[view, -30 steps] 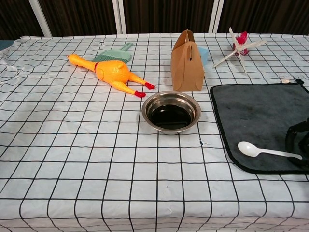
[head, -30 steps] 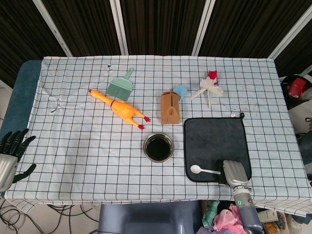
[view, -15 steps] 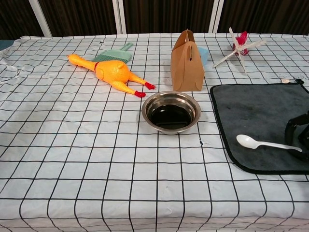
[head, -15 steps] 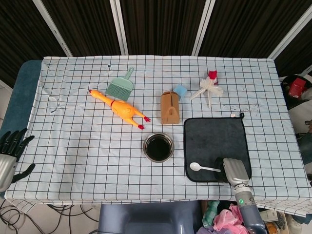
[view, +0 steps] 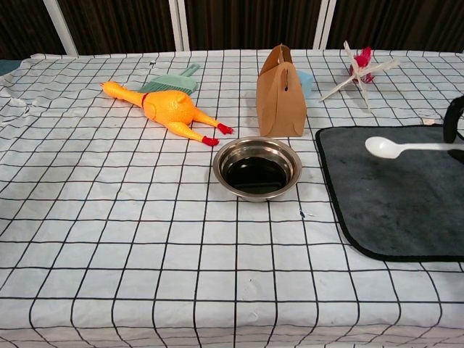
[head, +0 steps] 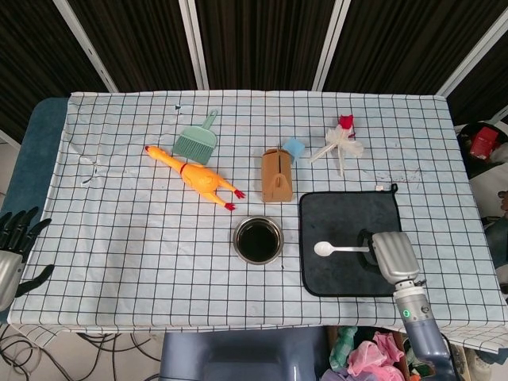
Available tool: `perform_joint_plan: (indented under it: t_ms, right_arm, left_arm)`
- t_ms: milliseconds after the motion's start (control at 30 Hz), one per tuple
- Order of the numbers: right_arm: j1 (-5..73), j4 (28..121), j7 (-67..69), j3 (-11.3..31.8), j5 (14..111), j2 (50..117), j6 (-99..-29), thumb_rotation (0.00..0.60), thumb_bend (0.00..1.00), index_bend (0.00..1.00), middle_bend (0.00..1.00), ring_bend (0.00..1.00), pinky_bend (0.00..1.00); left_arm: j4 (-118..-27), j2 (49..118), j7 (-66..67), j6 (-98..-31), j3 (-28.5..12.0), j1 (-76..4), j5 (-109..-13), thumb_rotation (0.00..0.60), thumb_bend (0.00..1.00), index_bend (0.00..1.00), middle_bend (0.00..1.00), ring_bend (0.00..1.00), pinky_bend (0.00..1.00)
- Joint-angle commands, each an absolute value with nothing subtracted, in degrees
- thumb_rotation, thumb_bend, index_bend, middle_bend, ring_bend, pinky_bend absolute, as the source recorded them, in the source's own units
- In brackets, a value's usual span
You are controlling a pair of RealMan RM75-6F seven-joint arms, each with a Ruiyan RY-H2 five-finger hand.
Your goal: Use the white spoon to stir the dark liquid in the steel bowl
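The steel bowl [head: 258, 240] [view: 257, 168] of dark liquid stands near the middle of the checked cloth. My right hand [head: 389, 255] [view: 457, 123] holds the white spoon [head: 340, 249] [view: 406, 147] by its handle end. The spoon is lifted clear above the dark grey mat [head: 329, 270] [view: 391, 203] and lies level, its scoop pointing left toward the bowl. A gap about as wide as the bowl separates scoop and rim. My left hand [head: 14, 250] hangs off the table's left edge, fingers spread, holding nothing.
A brown paper box [head: 276, 175] [view: 280, 93] stands just behind the bowl. A yellow rubber chicken [head: 197, 178] [view: 167, 107] and a green dustpan brush [head: 197, 141] lie at the back left. A white and red pinwheel [head: 340, 143] [view: 359, 72] lies at the back right.
My right hand has raised the spoon off the grey mat and carried it farther from the front edge. The left hand has stayed almost still at the table's left side.
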State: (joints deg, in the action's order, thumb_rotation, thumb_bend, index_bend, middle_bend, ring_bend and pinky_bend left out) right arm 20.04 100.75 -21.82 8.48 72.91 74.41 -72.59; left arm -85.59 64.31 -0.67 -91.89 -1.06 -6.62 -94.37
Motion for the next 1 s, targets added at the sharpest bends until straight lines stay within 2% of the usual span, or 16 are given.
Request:
perform_joint_plan:
  t_ms: [33,200,367,833,1000]
  right_arm:
    - [23.06,100.84,-28.89,10.74,75.9,71.35,-73.37,0.6,0.42,0.61,0.83,1.0,1.0]
    - [27.29,99.18,-37.86,12.57,79.1,69.56,-72.29,0.6,0.42,0.61,0.84,1.0,1.0]
    - [32.94,90.76,-39.54,14.71,88.0,70.65,-73.25,0.6,0.42,0.61,0.85,1.0,1.0]
    - [39.33,70.87,-31.68,12.83,105.04,79.67,-84.23,0.6,0.42,0.63,0.86,1.0,1.0]
    - [40.35,67.36,-30.52,11.51,106.93,82.04,-84.78,0.6,0.42,0.63,0.86,1.0,1.0]
  left_arm:
    - [-85.67,64.42,-0.39,-91.98,-1.24,-6.54,-94.13,0.6,0.22,0.14,0.01,0.0,0.0]
    - [-85.68,64.81,0.48,-91.9,-1.77,-6.51,-93.34,0.6,0.22,0.14,0.01,0.0,0.0]
    - [-85.56,65.71,2.38,-92.04,-3.14,-6.34,-91.1,0.6,0.22,0.14,0.01,0.0,0.0]
    - [-85.82,66.79,4.99,-91.26,-4.14,-6.35,-88.98,0.6,0.22,0.14,0.01,0.0,0.0]
    - [-85.86,67.25,6.08,-90.23,-4.42,-6.7,-88.07,0.6,0.22,0.14,0.01,0.0,0.0]
